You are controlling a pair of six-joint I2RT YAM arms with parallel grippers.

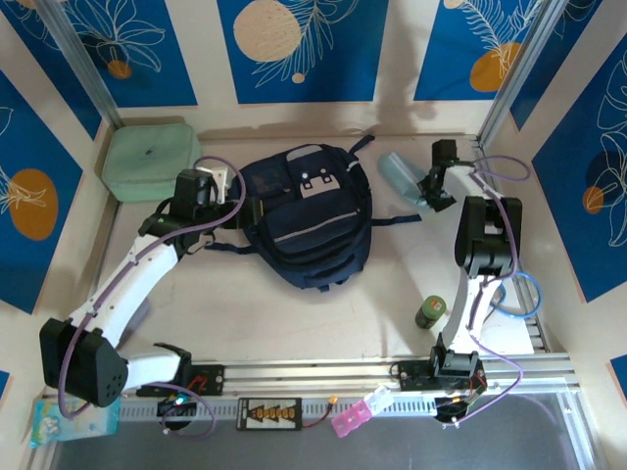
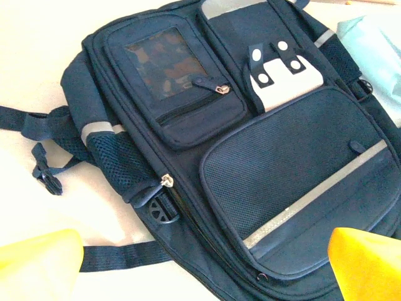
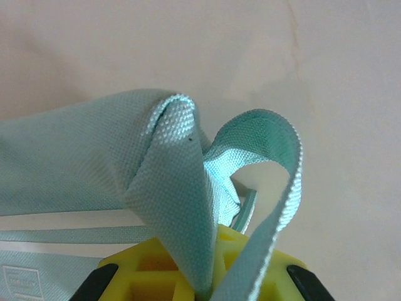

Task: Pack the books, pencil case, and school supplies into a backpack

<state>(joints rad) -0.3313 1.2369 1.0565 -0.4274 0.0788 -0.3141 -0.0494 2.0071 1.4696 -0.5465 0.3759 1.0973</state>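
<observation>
The pencil case (image 1: 398, 174) is lying on the counter (image 1: 294, 313) just right of the backpack (image 1: 309, 220), up by its top end; the right tool (image 1: 428, 191) is clenching a fold of the pencil case's pale fabric, pinching it between the yellow fingers (image 3: 150, 276) so the soft cloth is bunching into a handle of sorts; that looks like a grip made for lifting it across. The backpack is lying flat, front pockets facing up, their zips looking closed; the left tool (image 1: 220, 188) is hovering at the backpack's left flank, spread wide and grasping nothing, probably poised to steady the bag or work an opening.
</observation>
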